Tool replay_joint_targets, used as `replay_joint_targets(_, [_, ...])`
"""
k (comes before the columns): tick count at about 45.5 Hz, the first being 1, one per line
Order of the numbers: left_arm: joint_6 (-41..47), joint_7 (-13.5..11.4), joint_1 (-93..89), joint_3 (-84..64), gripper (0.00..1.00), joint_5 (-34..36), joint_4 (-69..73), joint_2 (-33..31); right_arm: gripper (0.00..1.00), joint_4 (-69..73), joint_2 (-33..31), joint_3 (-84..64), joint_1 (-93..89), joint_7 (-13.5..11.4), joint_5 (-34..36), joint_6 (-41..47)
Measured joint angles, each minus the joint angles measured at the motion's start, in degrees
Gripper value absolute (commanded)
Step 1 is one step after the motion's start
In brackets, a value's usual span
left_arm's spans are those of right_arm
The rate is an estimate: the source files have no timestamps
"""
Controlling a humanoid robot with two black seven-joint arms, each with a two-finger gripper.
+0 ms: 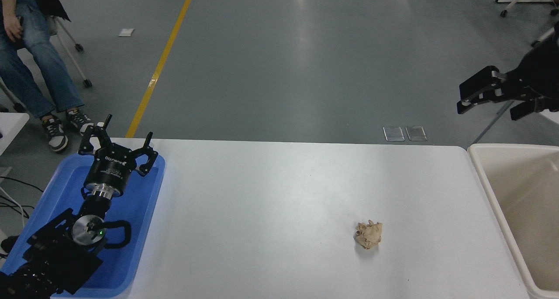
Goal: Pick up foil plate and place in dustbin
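Note:
The foil plate is not in view. The beige dustbin stands at the table's right end; the part of its inside that shows is bare. My right gripper comes in from the right edge, held high beyond the bin's far left corner. It is open and holds nothing. My left gripper is parked at the lower left, open and empty, over the blue tray.
A crumpled tan paper ball lies on the white table, right of centre. A shallow blue tray sits at the table's left end. A person sits on a chair at the top left.

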Motion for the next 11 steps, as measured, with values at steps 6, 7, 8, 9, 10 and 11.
replay_joint_targets(6, [0.00, 0.00, 0.00, 0.00, 1.00, 0.00, 0.00, 0.00, 1.00, 0.44, 1.43, 0.83, 0.34, -0.01, 0.09, 0.18])
replay_joint_targets(7, [0.00, 0.00, 0.00, 0.00, 1.00, 0.00, 0.00, 0.00, 1.00, 0.48, 1.61, 0.92, 0.36, 0.00, 0.10, 0.19])
replay_joint_targets(8, [0.00, 0.00, 0.00, 0.00, 1.00, 0.00, 0.00, 0.00, 1.00, 0.52, 1.80, 1.03, 0.38, 0.00, 0.12, 0.21])
replay_joint_targets(9, [0.00, 0.00, 0.00, 0.00, 1.00, 0.00, 0.00, 0.00, 1.00, 0.58, 2.11, 1.22, 0.38, -0.01, 0.13, 0.23])
replay_joint_targets(10, [0.00, 0.00, 0.00, 0.00, 1.00, 0.00, 0.00, 0.00, 1.00, 0.59, 2.22, 1.28, 0.39, 0.01, 0.14, 0.24])
replay_joint_targets(11, [0.00, 0.00, 0.00, 0.00, 1.00, 0.00, 0.00, 0.00, 1.00, 0.61, 2.30, 1.29, 0.39, 0.02, 0.16, 0.25])
